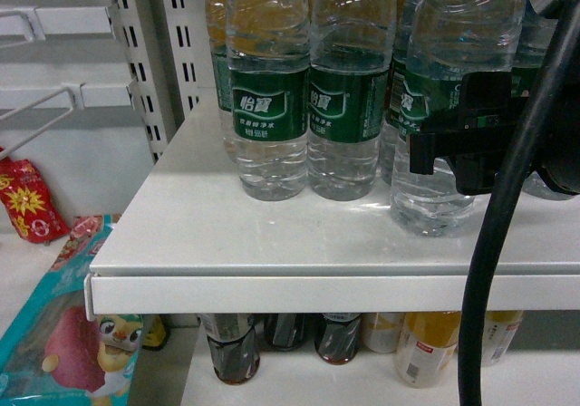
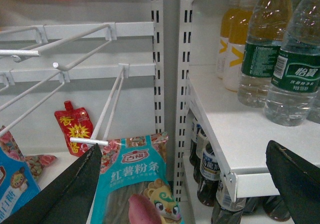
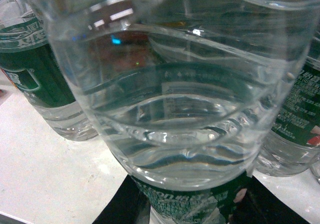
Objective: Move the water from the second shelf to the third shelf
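Several water bottles with dark green labels stand on the white shelf (image 1: 272, 243). My right gripper (image 1: 453, 143) is shut on the label band of the rightmost front water bottle (image 1: 433, 188), whose base sits nearer the shelf's front edge than the others. In the right wrist view this water bottle (image 3: 180, 109) fills the frame, with the right gripper (image 3: 192, 204) pressing a black finger (image 3: 122, 206) against each side of the label. My left gripper (image 2: 184, 149) hangs open and empty left of the shelf, in front of a teal packet (image 2: 142, 184).
Two more water bottles (image 1: 267, 89) (image 1: 349, 89) stand just left of the held one. Dark bottles (image 1: 231, 347) and yellow ones (image 1: 426, 347) fill the shelf below. White wire hooks (image 2: 100, 114) and snack packs (image 1: 63, 333) hang at left. A black cable (image 1: 498, 243) crosses the right side.
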{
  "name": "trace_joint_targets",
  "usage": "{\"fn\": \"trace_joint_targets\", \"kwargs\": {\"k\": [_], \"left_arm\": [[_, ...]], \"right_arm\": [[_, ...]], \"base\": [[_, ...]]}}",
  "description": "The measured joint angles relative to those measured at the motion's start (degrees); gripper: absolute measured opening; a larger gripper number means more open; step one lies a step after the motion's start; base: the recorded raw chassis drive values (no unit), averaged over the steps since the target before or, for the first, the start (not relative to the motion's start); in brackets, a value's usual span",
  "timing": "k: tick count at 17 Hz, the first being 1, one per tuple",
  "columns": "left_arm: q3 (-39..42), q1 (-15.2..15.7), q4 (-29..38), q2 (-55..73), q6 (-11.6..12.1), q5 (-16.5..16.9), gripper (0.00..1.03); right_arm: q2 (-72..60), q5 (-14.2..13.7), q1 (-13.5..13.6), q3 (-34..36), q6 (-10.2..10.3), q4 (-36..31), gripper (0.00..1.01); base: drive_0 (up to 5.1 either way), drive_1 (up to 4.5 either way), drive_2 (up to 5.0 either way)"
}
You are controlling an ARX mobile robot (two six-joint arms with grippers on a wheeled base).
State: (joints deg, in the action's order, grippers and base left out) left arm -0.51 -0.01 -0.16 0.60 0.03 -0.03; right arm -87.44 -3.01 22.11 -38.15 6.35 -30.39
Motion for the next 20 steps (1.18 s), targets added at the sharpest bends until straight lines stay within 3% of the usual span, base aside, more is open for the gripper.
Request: {"fn": "trace_joint_targets", "kwargs": {"k": [4,5,10,11,20], "left_arm": [[0.0,0.0,0.0,0.0,0.0,0.0,0.98],[0.0,0.0,0.0,0.0,0.0,0.0,0.98],[0.0,0.0,0.0,0.0,0.0,0.0,0.98],[0.0,0.0,0.0,0.0,0.0,0.02,0.98],[0.0,0.0,0.0,0.0,0.0,0.0,0.98]], "right_arm": [[0.0,-0.09,0.0,-0.04,0.0,0.15,0.32],[0.0,-0.13,0.0,-0.04,-0.04,0.26,0.39],[-0.92,-1.49,-0.79,-0.79,0.02,0.07,0.95],[-0.96,-1.51,-0.81,-0.98,0.02,-0.07,1.0],[-0.96,-1.31,-0.87,-1.53,0.04,-0.04,0.98]], "base": [[0.0,0.0,0.0],[0.0,0.0,0.0],[0.0,0.0,0.0],[0.0,0.0,0.0],[0.0,0.0,0.0]]}}
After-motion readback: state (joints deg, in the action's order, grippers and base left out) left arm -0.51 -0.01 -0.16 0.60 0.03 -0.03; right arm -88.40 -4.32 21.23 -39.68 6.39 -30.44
